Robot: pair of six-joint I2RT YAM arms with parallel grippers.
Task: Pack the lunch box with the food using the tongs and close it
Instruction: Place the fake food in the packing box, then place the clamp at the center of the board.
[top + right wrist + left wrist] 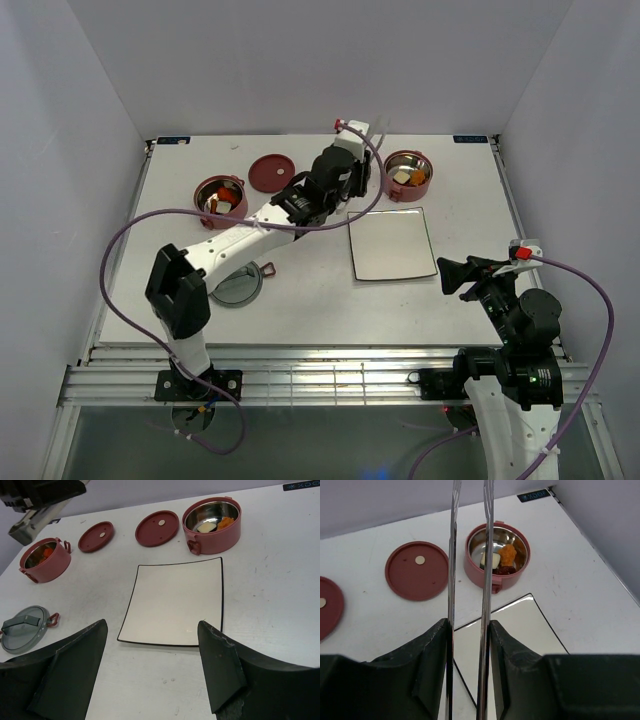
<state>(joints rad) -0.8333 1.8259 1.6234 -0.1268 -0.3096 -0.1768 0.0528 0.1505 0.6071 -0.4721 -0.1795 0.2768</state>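
My left gripper [470,625] is shut on the slim silver tongs [452,555]. Their two arms run up between my fingers and leave the top of the left wrist view. Beyond them stands one dusty-red lunch box bowl [471,562] holding food: an orange nugget [507,555], a pale piece and a dark-red piece. The second bowl [220,197] sits at the left with orange food [46,553] inside. Two flat dark-red lids [157,527] [96,530] lie between the bowls. The grey top cover [238,285] rests near the left arm's elbow. My right gripper [152,624] is open and holds nothing.
A white square plate [392,243] with a dark rim lies in the middle of the table, in front of the right gripper. White walls enclose the table on three sides. The left arm [250,235] stretches diagonally across the table's middle.
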